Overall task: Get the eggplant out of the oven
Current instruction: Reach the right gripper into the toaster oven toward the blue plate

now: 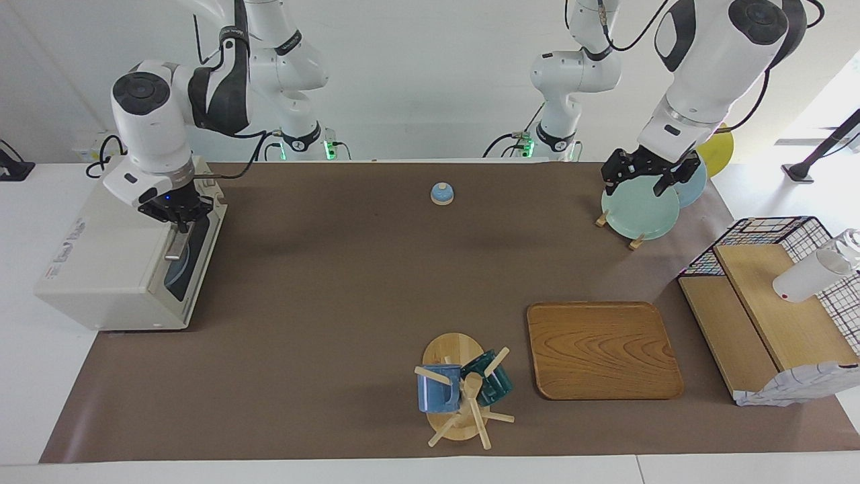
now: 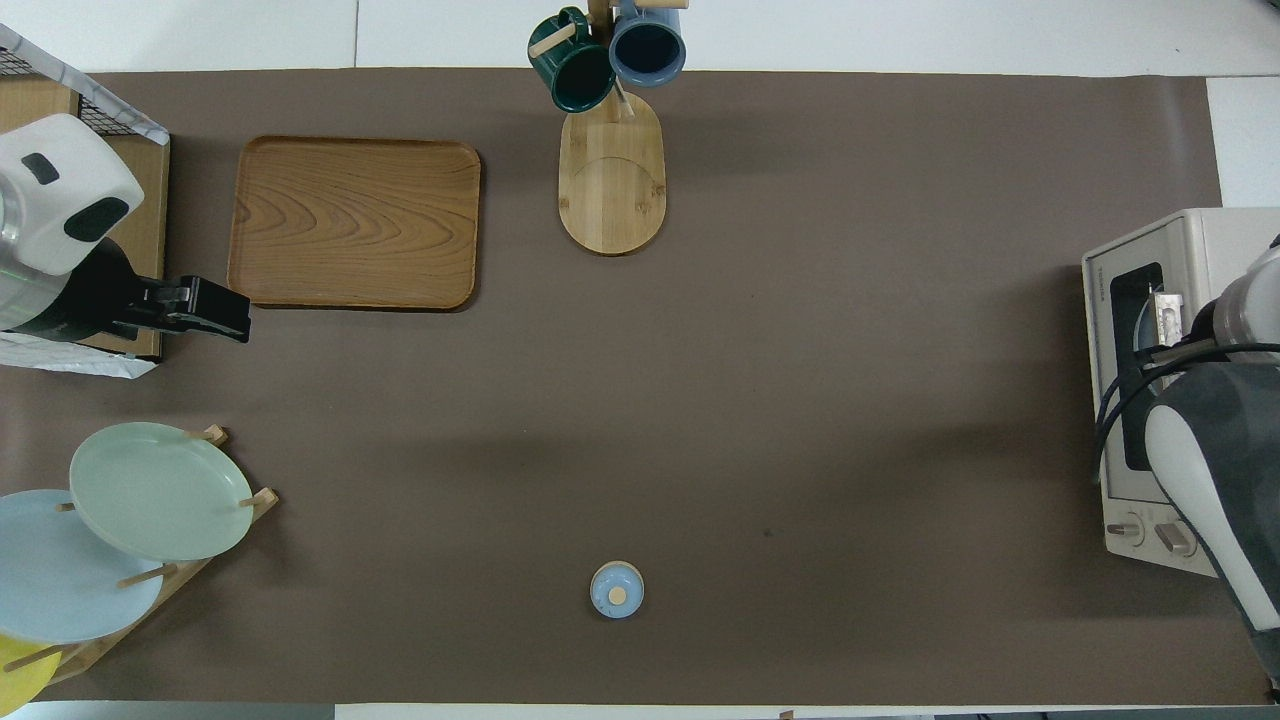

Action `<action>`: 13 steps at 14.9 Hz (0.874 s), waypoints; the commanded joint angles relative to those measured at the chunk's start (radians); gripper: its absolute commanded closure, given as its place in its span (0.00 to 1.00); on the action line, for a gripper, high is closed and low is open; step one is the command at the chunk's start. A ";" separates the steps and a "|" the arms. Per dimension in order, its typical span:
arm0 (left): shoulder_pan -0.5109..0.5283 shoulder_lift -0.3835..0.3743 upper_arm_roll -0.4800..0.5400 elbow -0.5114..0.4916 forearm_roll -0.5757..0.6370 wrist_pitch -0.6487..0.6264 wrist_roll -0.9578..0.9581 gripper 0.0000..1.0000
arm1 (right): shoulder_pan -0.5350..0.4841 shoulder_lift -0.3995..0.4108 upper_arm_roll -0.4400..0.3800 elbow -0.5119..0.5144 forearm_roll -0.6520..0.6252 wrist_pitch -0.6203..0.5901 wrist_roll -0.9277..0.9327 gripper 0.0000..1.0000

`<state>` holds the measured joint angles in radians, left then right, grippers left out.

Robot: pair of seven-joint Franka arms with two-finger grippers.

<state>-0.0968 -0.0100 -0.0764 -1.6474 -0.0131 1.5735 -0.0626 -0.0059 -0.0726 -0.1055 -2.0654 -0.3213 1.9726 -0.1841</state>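
Oven (image 1: 114, 269) door closed; eggplant unseen.
Right pincer (image 1: 180, 225) clenched on handle (image 1: 176, 245): pull down evenly. Left pincer (image 1: 648, 176) released, waiting.

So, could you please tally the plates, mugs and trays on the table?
Plates: 3, green, blue, yellow
Mugs: 2, green, blue
Tray: 1
Total: 6
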 commanded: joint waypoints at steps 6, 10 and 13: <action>0.003 -0.016 0.001 -0.009 -0.010 -0.006 0.004 0.00 | -0.006 -0.004 0.007 -0.047 -0.010 0.072 0.003 1.00; 0.003 -0.016 0.001 -0.009 -0.010 -0.006 0.004 0.00 | 0.021 0.008 0.009 -0.065 0.056 0.118 0.005 1.00; 0.003 -0.018 0.001 -0.009 -0.010 -0.006 0.004 0.00 | 0.026 0.028 0.009 -0.091 0.094 0.185 0.003 1.00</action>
<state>-0.0968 -0.0100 -0.0764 -1.6474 -0.0131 1.5735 -0.0626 0.0316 -0.0861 -0.0972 -2.1126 -0.2483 2.0404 -0.1842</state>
